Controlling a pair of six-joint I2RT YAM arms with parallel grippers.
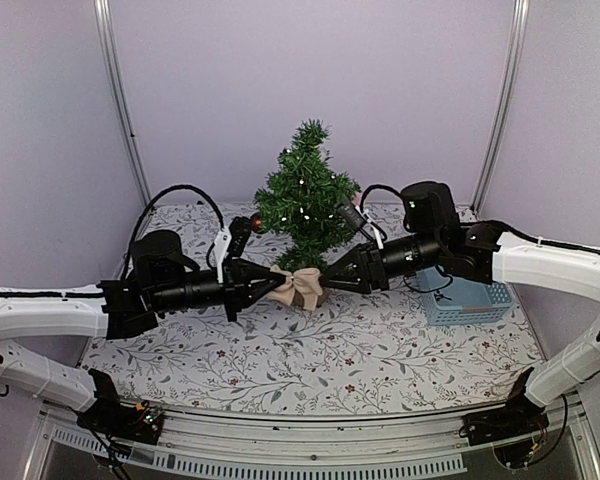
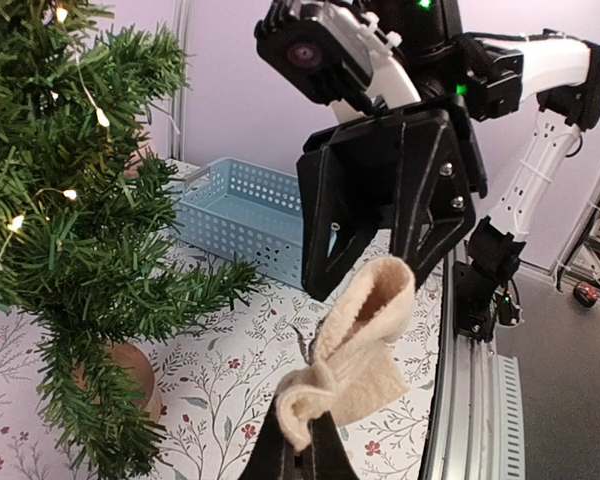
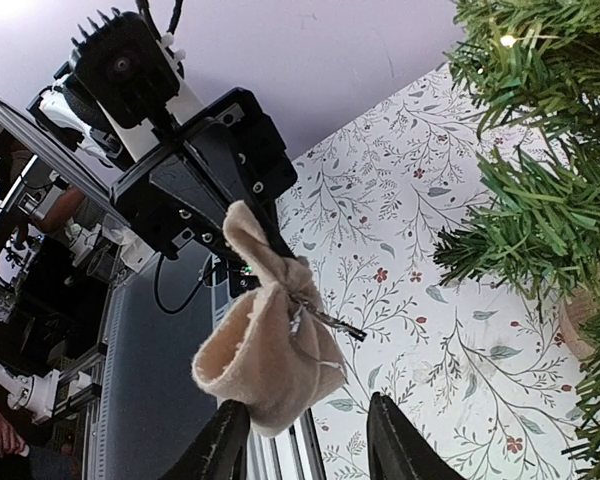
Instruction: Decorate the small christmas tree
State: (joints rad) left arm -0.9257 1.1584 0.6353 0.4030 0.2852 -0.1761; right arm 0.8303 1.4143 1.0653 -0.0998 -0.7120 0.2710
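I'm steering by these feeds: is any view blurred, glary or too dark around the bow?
Top external: evenly lit and sharp, though the bow is small against the tree. Left wrist: bow crisp, tree lights bloom slightly. Right wrist: bow sharp, left background dim.

Setting: I operate here in a robot test cell, a lab.
Enclosure: plain lilac walls (image 1: 310,60), aluminium posts (image 1: 122,100).
Bench: floral cloth (image 1: 310,370), metal rail (image 1: 310,428) in front.
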